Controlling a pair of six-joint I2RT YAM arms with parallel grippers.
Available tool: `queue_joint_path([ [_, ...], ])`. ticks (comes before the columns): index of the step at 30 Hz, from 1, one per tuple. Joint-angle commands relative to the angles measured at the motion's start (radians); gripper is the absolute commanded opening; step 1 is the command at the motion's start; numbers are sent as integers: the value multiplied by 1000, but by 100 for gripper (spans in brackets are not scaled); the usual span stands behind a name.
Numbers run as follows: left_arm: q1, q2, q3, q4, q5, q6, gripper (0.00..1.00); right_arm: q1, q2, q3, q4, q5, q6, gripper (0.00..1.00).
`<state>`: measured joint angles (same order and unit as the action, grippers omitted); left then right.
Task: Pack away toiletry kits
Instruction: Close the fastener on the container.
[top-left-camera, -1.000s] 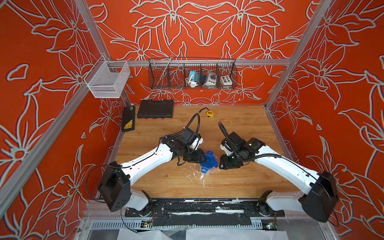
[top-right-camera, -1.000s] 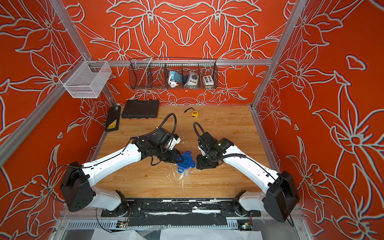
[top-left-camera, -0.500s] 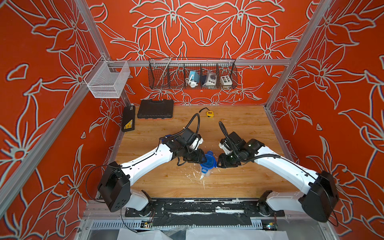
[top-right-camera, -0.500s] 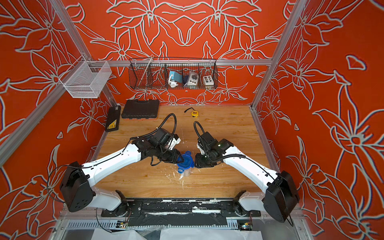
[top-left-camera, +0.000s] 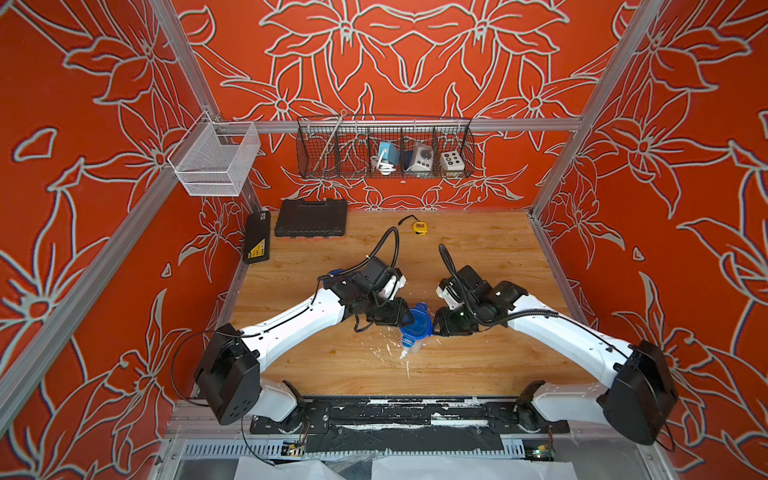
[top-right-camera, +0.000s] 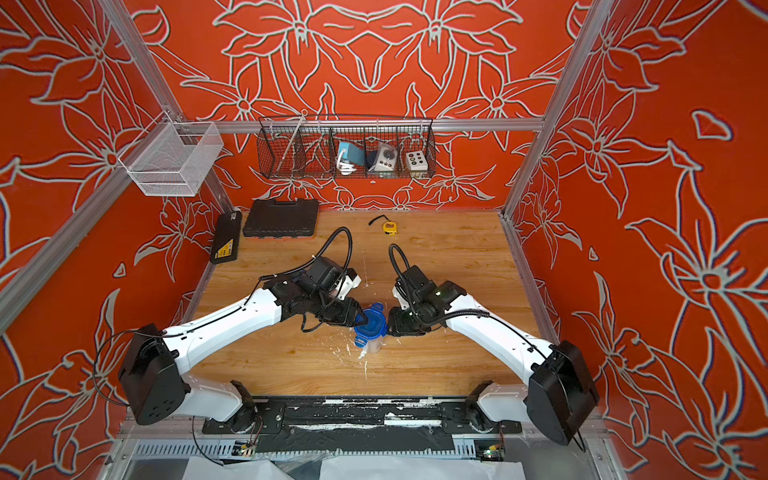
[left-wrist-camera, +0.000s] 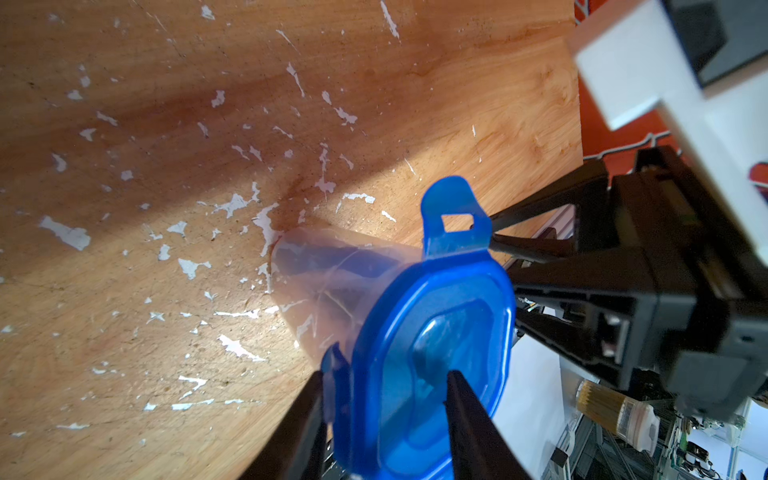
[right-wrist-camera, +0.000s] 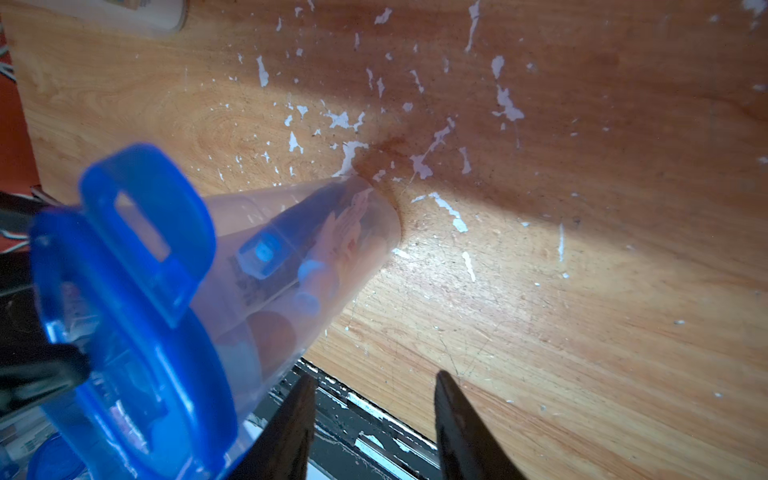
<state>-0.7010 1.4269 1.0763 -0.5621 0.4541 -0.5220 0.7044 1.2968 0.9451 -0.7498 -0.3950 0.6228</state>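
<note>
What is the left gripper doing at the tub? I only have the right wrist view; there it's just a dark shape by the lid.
Observer: In the left wrist view the left gripper straddles the rim of the blue lid, one jaw on top, the other outside a side tab.
Operator: Anything behind the tub?
Observer: In both top views, only a black tool case, a second case and a yellow tape measure, at the back of the table.

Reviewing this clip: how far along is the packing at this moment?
Done: toiletries sit inside the tub, with the lid on top. In hand: the left gripper straddles the lid's edge, and the right gripper hangs open beside the tub. Left: one tab stands up unclipped, so clipping remains.
</note>
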Motion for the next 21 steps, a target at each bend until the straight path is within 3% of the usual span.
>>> queue_joint_path([
  [1, -15, 28, -56, -73, 9, -11, 42, 5, -9, -6, 100, -75, 35, 48],
  [10, -14, 24, -62, -68, 25, -21, 41, 6, -23, -8, 147, -71, 39, 48],
  [21, -14, 2, -77, -3, 135, -45, 47, 4, -6, 9, 141, -31, 0, 48],
])
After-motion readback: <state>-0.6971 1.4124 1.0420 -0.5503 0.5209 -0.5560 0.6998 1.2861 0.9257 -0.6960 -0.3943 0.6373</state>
